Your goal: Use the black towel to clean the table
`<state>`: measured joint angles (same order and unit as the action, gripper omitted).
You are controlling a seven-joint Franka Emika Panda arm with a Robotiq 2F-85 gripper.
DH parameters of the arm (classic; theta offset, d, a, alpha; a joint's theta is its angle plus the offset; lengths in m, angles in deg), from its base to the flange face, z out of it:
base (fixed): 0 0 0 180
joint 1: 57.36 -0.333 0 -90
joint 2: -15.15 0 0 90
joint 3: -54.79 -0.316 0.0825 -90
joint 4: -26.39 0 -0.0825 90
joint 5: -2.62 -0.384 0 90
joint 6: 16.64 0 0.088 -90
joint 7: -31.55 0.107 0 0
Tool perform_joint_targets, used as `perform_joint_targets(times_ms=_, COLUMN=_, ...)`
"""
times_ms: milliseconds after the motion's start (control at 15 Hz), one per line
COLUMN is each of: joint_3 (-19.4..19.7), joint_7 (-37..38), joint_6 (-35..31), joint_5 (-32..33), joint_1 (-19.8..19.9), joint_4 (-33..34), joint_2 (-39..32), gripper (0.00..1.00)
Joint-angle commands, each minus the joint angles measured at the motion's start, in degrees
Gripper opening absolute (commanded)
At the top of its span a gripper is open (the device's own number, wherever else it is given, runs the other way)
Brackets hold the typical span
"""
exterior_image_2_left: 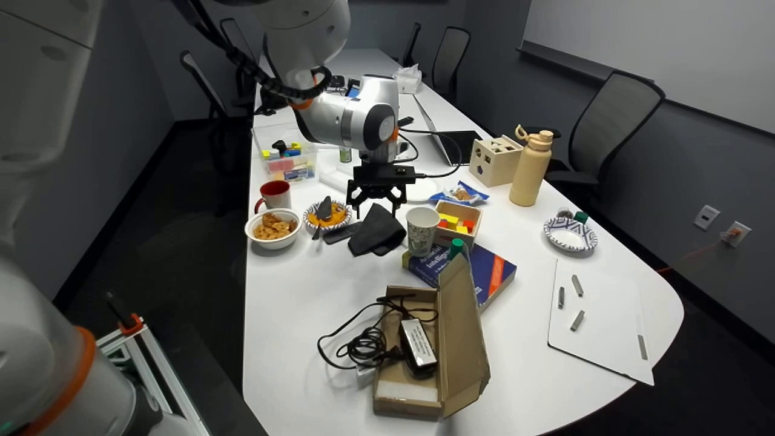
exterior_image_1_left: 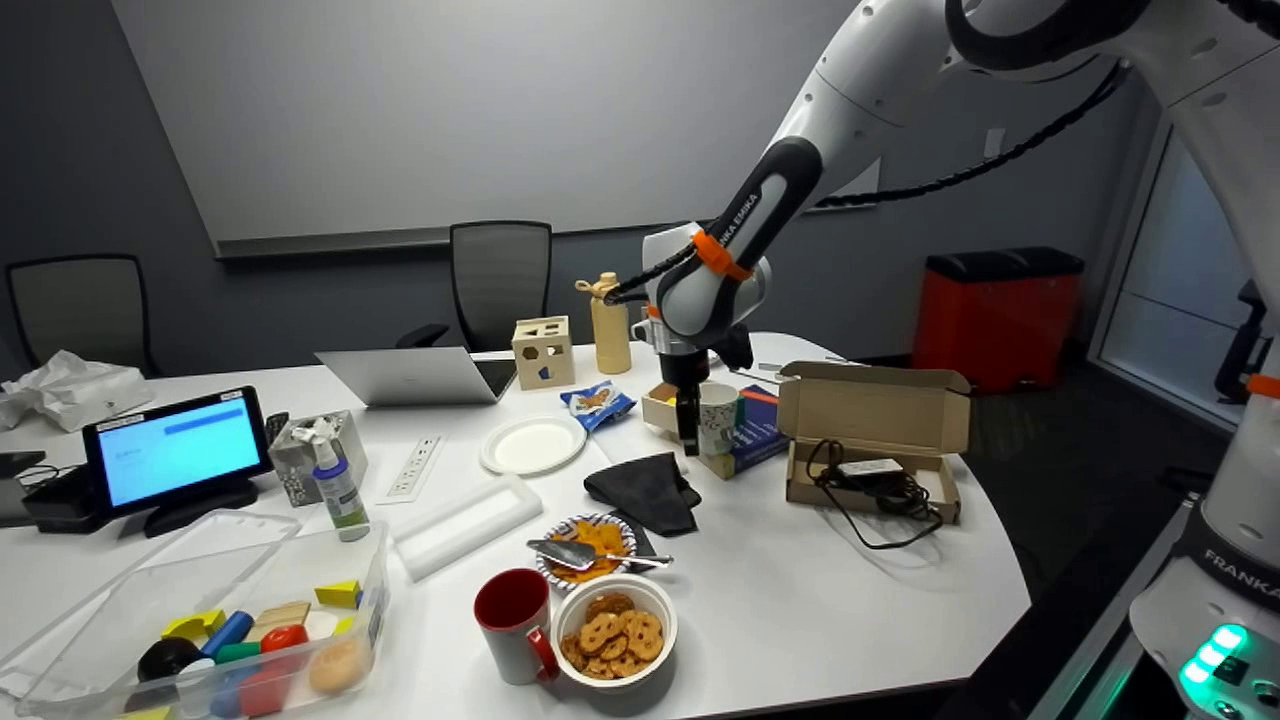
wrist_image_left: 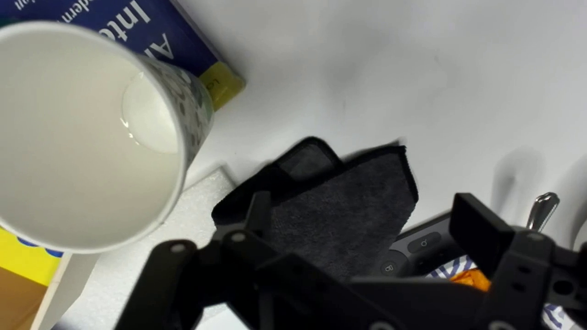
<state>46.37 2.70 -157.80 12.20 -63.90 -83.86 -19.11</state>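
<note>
Although the tool [exterior_image_2_left: 376, 209] hangs close above the black towel [wrist_image_left: 339, 215], its fingers [wrist_image_left: 479, 229] stand wide apart and grip nothing; whether their tips touch the towel I cannot tell.

From the left of the wrist view, the cup [wrist_image_left: 78, 128] comes first, near the towel; it overlaps the book [wrist_image_left: 137, 32], and I cannot say whether it stands on it. It looks thin-walled and light, so a brush from the tool could tip it. A white slab [wrist_image_left: 197, 201] follows, right beside the towel.

In the middle the towel lies on the bench [wrist_image_left: 344, 59] in loose folds. It should be light, limp and soft, with a nap that gives good hold and nothing to break, though it will sag once lifted. I would take the thick fold near its middle, going low enough to gather several layers; a bare hem might slip out under the drag of wiping.

Further right, the remote [wrist_image_left: 422, 247] meets the towel's edge, and one finger shows over it, so closing here risks pinching both together. Last come the bowl [wrist_image_left: 451, 268] of orange food [wrist_image_left: 472, 277] and the handle end of a server [wrist_image_left: 544, 211], best kept out of the wiping path.
</note>
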Motion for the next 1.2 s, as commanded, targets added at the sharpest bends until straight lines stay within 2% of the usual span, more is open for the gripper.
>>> perform_joint_targets(times_ms=0, joint_3=-0.85, joint_7=0.46, joint_6=0.32, joint_5=0.73, joint_1=0.79, joint_4=0.29, joint_2=-0.13, gripper=1.00)
perform_joint_targets(times_ms=200, joint_3=-1.60, joint_7=-1.09, joint_6=-2.45, joint_5=0.84, joint_1=1.07, joint_4=1.22, joint_2=-1.97, gripper=1.00)
perform_joint_targets(times_ms=467, joint_3=-1.50, joint_7=-1.93, joint_6=-2.68, joint_5=1.53, joint_1=1.08, joint_4=3.74, joint_2=-4.82, gripper=1.00)
perform_joint_targets(times_ms=1133, joint_3=-0.99, joint_7=-2.64, joint_6=-3.87, joint_5=5.99, joint_1=-0.95, joint_4=16.63, joint_2=-17.71, gripper=1.00)
